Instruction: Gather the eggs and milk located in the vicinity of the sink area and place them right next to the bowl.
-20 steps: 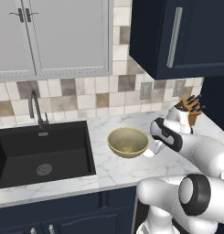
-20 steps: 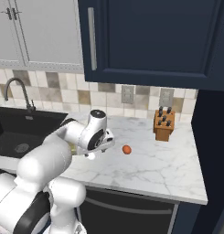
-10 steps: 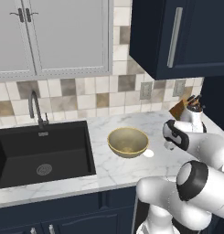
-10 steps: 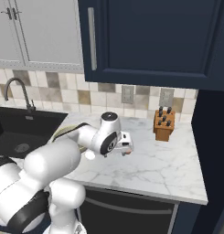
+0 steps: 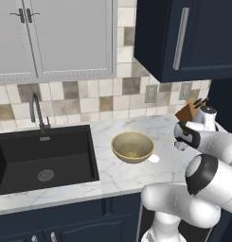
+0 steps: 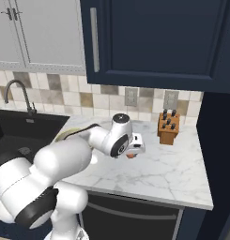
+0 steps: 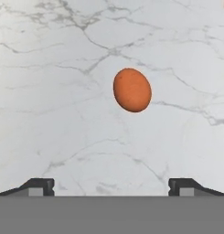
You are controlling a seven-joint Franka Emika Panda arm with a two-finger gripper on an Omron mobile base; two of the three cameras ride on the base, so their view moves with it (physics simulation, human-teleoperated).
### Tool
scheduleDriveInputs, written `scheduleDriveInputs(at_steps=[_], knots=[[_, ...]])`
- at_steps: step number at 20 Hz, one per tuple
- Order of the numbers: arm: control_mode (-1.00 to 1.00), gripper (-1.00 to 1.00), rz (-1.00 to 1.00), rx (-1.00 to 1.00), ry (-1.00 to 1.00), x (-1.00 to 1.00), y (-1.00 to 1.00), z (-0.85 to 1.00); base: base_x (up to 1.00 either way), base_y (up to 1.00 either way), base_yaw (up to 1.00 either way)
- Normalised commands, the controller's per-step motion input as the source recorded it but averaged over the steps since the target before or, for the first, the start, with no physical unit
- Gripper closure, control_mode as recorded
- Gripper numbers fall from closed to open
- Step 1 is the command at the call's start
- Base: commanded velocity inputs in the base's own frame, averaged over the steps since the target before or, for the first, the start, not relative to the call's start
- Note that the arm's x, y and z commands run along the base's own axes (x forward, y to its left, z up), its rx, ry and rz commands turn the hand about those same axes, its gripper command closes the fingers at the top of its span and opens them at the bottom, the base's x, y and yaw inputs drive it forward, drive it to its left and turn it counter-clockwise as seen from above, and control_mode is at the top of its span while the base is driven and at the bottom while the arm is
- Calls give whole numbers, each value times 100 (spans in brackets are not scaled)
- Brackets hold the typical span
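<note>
From the left base view, my arm rose at the lower right and bent over the marble counter; the yellowish-tan bowl sat on that counter just right of the black sink, with the dark gooseneck tap behind the basin; a small white thing lay on the marble touching or just beside the bowl's right rim, I could not tell which; a wooden knife block stood at the back by the tiled wall, partly behind my wrist.

From the right base view, my gripper hung low over the counter, to the right of the bowl, of which just a sliver of rim peeked past my forearm; a small brown-orange egg lay under the hand, mostly covered by it; the knife block stood well apart, further right and back; the tap and sink were off to the left.

From the hand view, I looked straight down on the marble; the brown-orange egg lay alone on its side, ahead of my fingertips and slightly toward the right one; my jaws stood wide apart and gripped nothing.
</note>
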Motion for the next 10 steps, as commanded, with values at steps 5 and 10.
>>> scheduleDriveInputs(at_steps=[5,10], knots=[[-100,-100,2,-1,0,55,0,0,0,0,0],[-100,-100,1,0,0,22,-1,0,0,0,0]])
